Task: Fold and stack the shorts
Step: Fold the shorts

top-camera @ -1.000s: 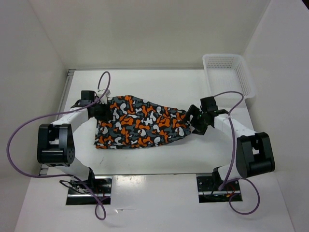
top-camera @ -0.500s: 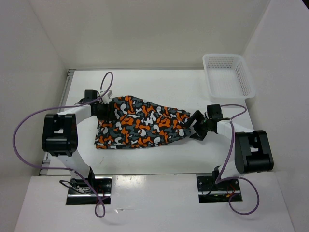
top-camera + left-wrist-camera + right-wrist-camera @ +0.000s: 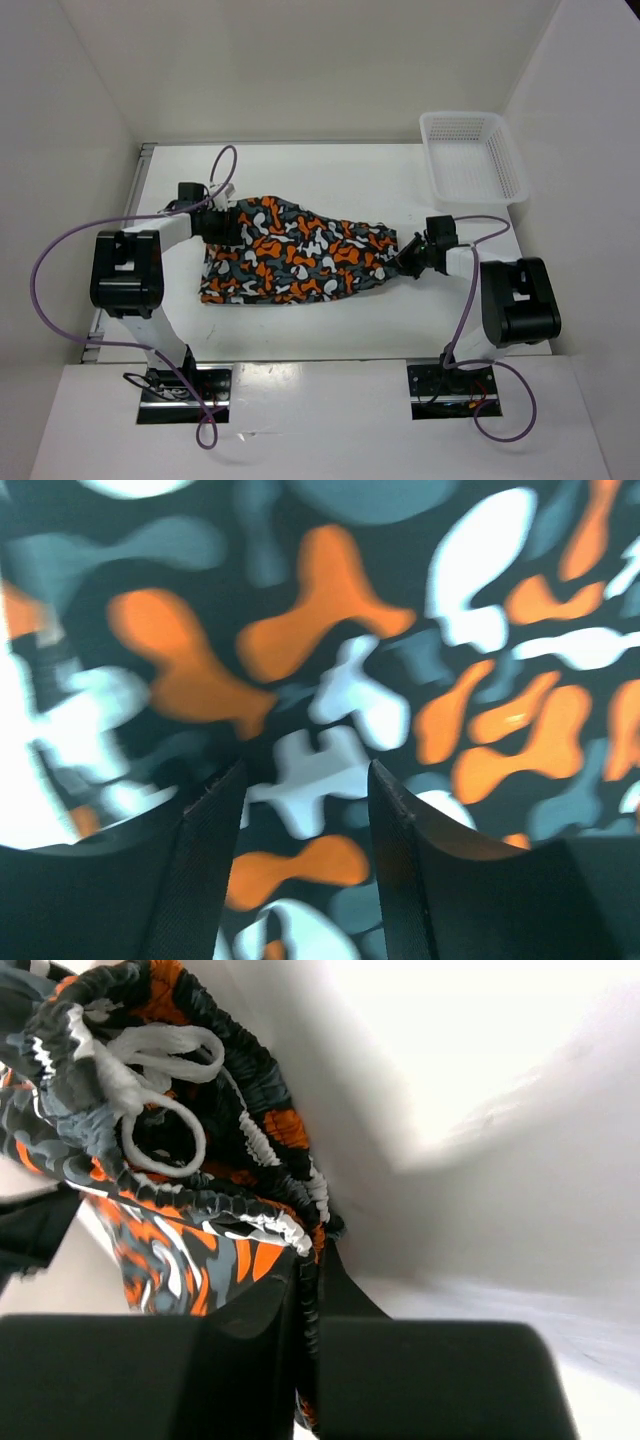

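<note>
My right fingers [image 3: 404, 264] are pinched together on the gathered waistband of the shorts [image 3: 300, 255], with only a thin edge of cloth between the tips. The white drawstring [image 3: 150, 1090] loops loose just beyond them. My left fingers [image 3: 228, 226] stand apart, close over the print at the opposite end, with nothing clamped between them; I cannot tell whether the tips touch the cloth. Between the two sets of fingers the shorts lie spread on the desk [image 3: 330, 180], not yet folded. The basket [image 3: 470, 150] sits well beyond my right fingers, at the far corner.

I judge the right hold shallow. If I pull hard, the elastic edge could slip out, or I could lift one layer while the rest drags. If my left fingers close on too little cloth, the fold will go crooked. The drawstring could also snag on a tip.
</note>
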`<action>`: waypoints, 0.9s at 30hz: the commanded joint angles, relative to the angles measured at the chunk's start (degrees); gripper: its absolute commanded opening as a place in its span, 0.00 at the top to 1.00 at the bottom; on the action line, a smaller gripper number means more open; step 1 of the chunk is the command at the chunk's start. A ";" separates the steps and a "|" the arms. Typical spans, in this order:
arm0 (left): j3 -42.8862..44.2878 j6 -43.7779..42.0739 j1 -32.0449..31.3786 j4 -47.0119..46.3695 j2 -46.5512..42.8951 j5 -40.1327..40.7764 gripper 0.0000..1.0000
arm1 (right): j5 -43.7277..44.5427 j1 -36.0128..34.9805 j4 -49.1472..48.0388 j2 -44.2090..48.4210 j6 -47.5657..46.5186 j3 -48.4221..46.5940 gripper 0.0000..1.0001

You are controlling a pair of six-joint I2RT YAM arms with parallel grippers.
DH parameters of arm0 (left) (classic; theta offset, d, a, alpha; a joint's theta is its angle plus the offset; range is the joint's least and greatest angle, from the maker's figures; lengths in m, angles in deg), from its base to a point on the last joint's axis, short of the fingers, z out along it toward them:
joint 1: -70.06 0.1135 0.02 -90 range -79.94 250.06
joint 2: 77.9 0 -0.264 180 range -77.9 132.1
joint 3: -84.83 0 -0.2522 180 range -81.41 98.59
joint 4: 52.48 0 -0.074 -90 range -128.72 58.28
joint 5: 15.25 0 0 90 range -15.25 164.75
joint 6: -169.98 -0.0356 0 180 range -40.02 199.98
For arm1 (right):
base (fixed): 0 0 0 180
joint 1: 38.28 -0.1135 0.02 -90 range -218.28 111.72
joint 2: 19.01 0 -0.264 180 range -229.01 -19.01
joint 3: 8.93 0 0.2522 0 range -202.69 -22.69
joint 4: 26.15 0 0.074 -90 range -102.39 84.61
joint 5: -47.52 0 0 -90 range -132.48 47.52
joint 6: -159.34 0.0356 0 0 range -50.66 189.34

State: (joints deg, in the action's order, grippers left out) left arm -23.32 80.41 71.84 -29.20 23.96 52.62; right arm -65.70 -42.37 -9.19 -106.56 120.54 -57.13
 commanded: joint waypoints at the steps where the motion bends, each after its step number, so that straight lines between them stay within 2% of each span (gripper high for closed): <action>1: 1.68 -0.43 0.15 2.43 -2.10 3.58 0.40 | 8.70 0.32 4.77 1.85 -1.98 -4.23 1.00; 6: 0.37 -0.43 3.13 3.05 -4.22 4.11 0.40 | 13.46 0.32 14.53 7.64 -4.17 -7.74 1.00; 10: -1.04 -0.43 3.14 2.44 -4.22 4.11 0.40 | 17.59 0.32 22.27 12.73 -5.31 -9.94 1.00; 15: -2.19 -0.43 1.91 -0.54 -3.08 4.11 0.40 | 20.14 0.32 26.24 16.79 -7.60 -13.89 1.00; 17: -3.59 -0.43 1.39 -3.09 -0.98 3.59 0.44 | 20.15 -0.21 27.11 16.80 -9.45 -16.96 1.00; 21: -3.59 -0.43 -0.63 -5.82 1.14 0.51 0.55 | 24.78 -7.04 30.80 13.90 -11.73 -25.13 1.00; 23: -3.59 -0.43 -1.78 -5.83 1.14 0.51 0.59 | 27.34 -13.28 32.47 10.66 -11.74 -31.02 1.00; 27: -2.54 -0.43 -2.92 -5.83 0.62 0.51 0.63 | 31.04 -22.60 35.64 3.98 -11.74 -39.64 1.00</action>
State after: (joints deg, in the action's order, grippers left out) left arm -25.86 80.28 69.83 -34.51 23.50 54.94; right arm -39.23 -60.43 22.46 -99.17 109.94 -91.73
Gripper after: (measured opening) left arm 0.370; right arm 0.048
